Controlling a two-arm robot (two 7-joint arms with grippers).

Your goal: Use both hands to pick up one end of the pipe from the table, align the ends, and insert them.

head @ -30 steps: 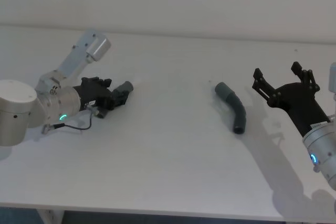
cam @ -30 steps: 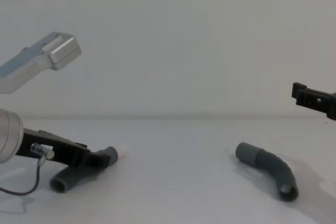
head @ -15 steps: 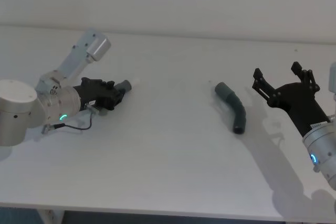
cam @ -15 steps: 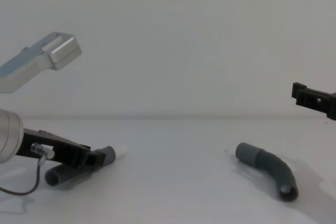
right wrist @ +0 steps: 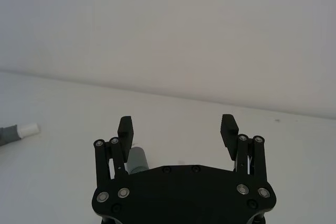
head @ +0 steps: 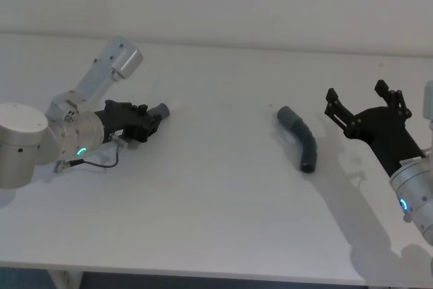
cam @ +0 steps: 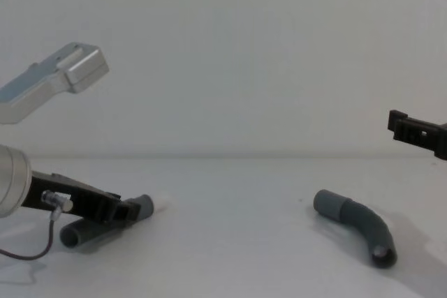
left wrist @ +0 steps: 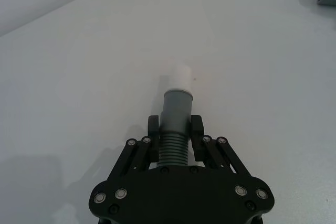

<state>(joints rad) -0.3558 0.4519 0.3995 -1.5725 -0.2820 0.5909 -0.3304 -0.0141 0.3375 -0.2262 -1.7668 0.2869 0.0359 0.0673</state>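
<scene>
Pipe piece (left wrist: 176, 113) clamped in left hand (left wrist: 175, 130); right hand (right wrist: 177, 126) spread.

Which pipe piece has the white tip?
The piece gripped in the left hand: white tip beyond its collar. The other piece, loose by the open right hand, has none.

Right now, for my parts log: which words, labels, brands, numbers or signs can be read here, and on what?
No text can be read.
Right gripper: small white label near its wrist, too small to read.
Left gripper, held pipe piece, loose pipe piece, table: no markings visible.
</scene>
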